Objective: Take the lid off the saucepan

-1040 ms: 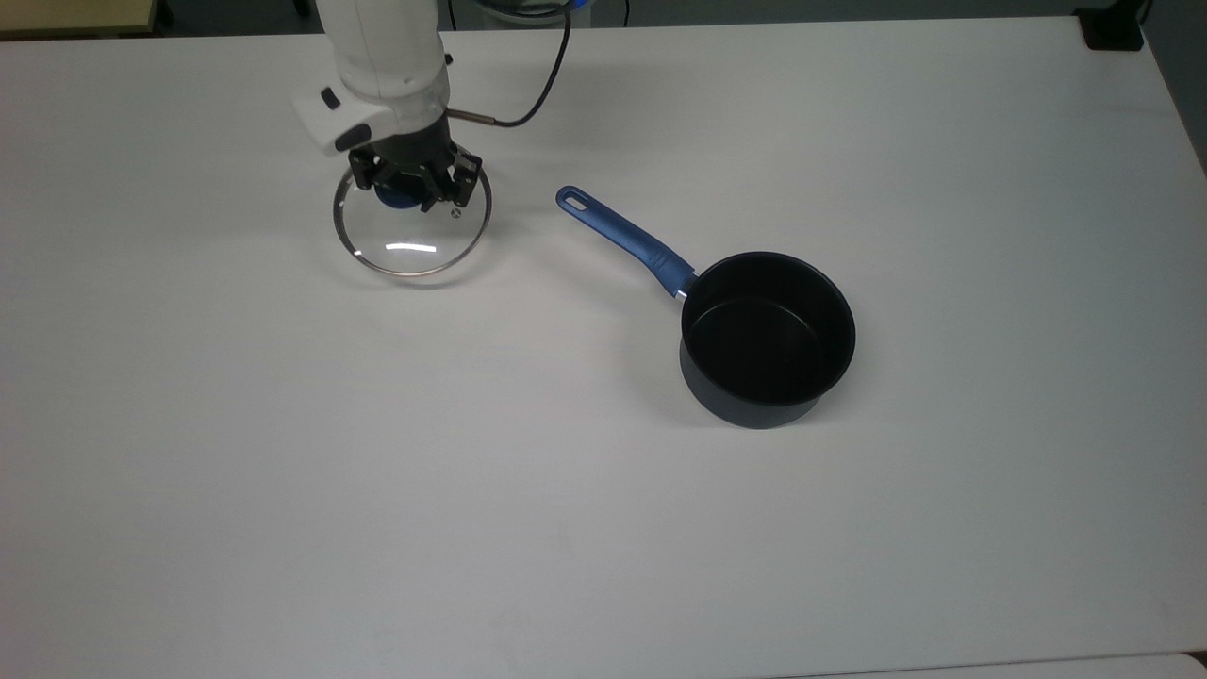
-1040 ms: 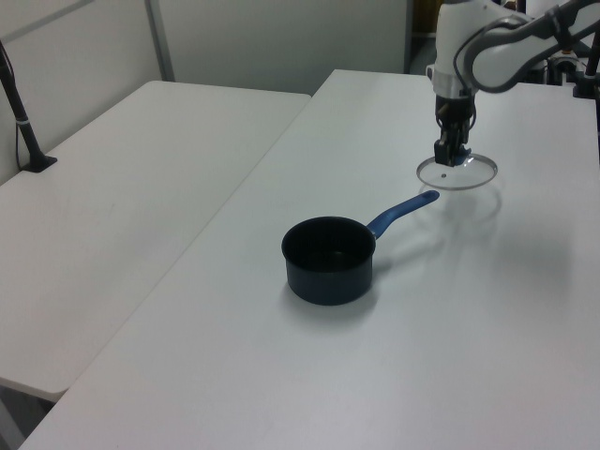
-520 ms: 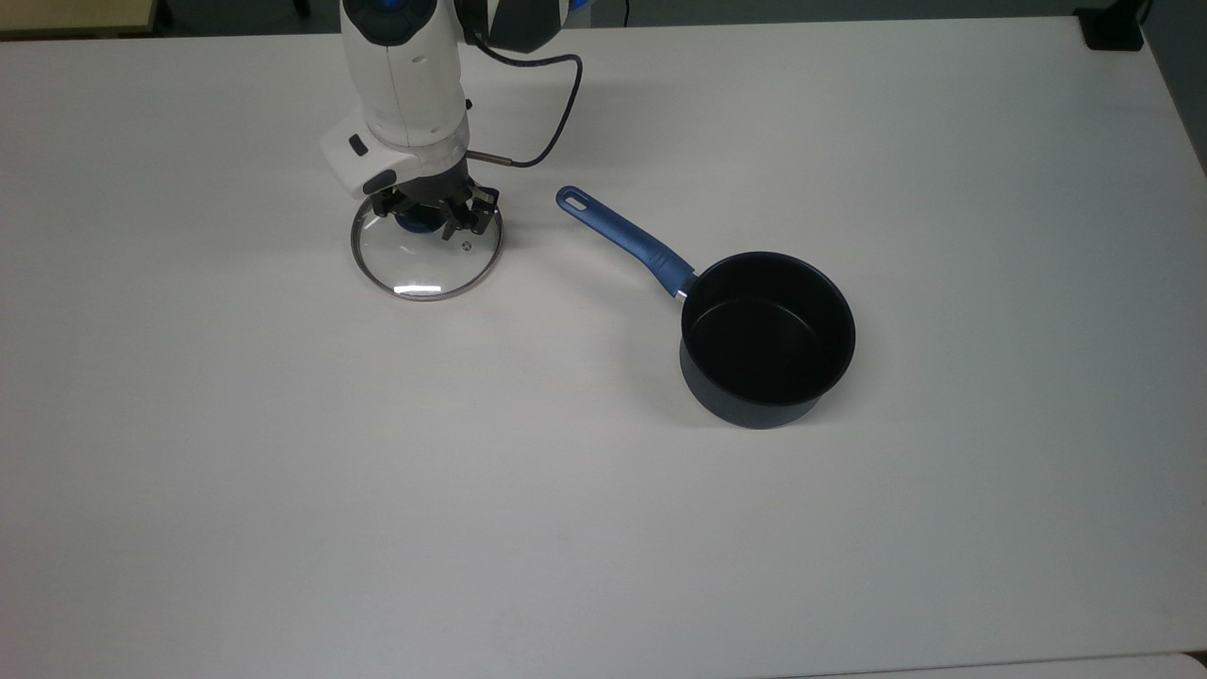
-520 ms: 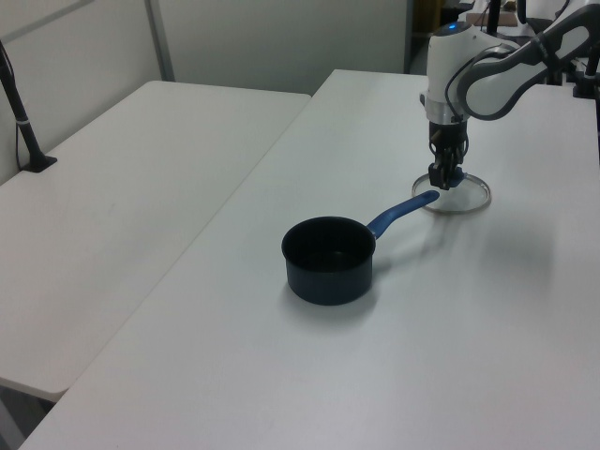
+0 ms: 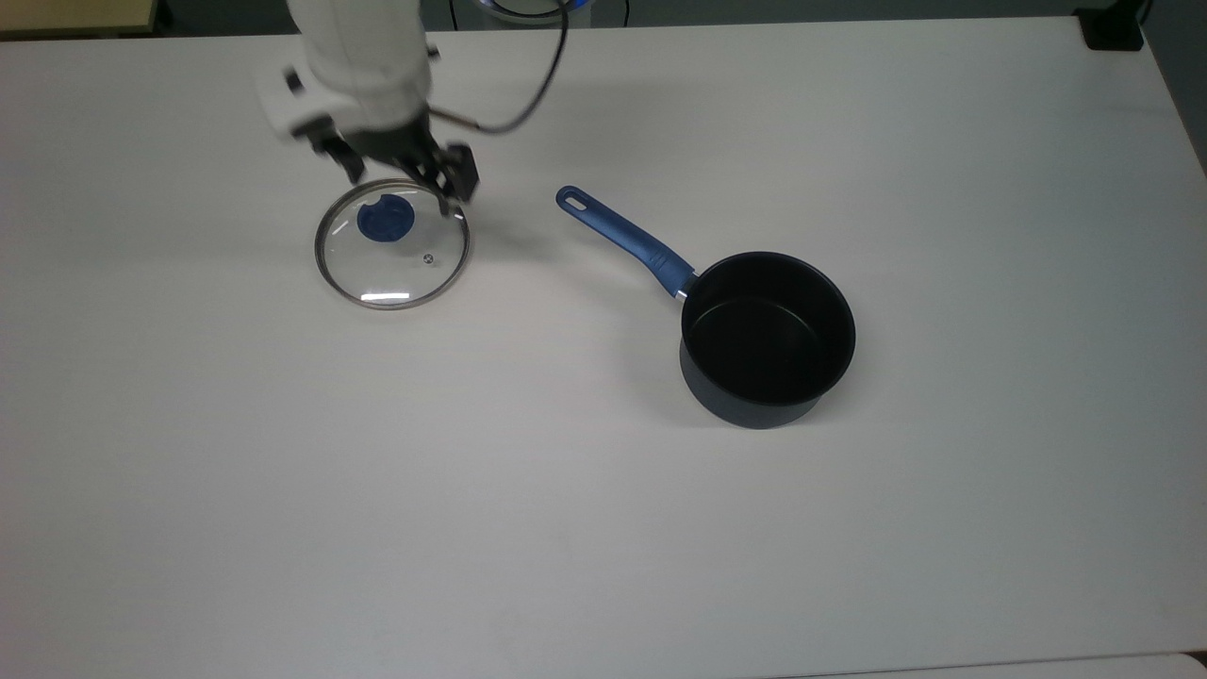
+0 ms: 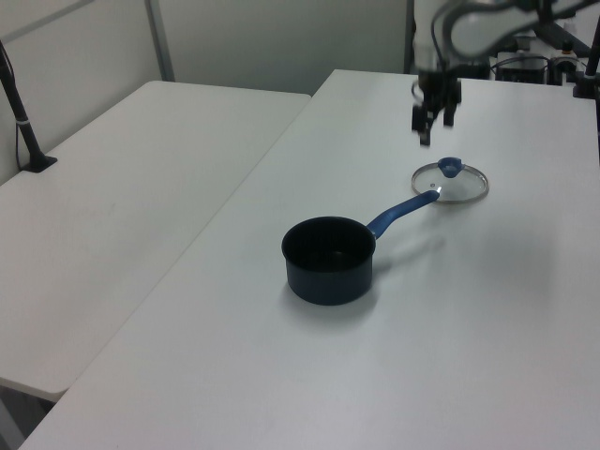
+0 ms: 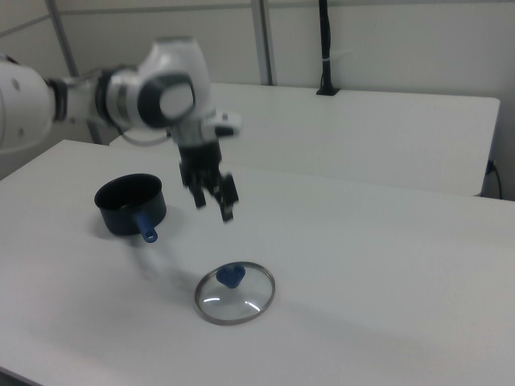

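My gripper (image 7: 212, 203) hangs above the lid (image 5: 392, 243), fingers apart, empty; the saucepan (image 5: 766, 337) stands well apart, uncovered.

lid (image 5: 392, 243) flat on table (image 5: 603, 528), pincer (image 5: 404, 173) above, saucepan (image 5: 766, 338) apart

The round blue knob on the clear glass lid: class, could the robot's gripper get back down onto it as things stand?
Probably yes. The open gripper hangs just above the glass lid, whose blue knob faces up with nothing over it. The dark saucepan sits well aside.
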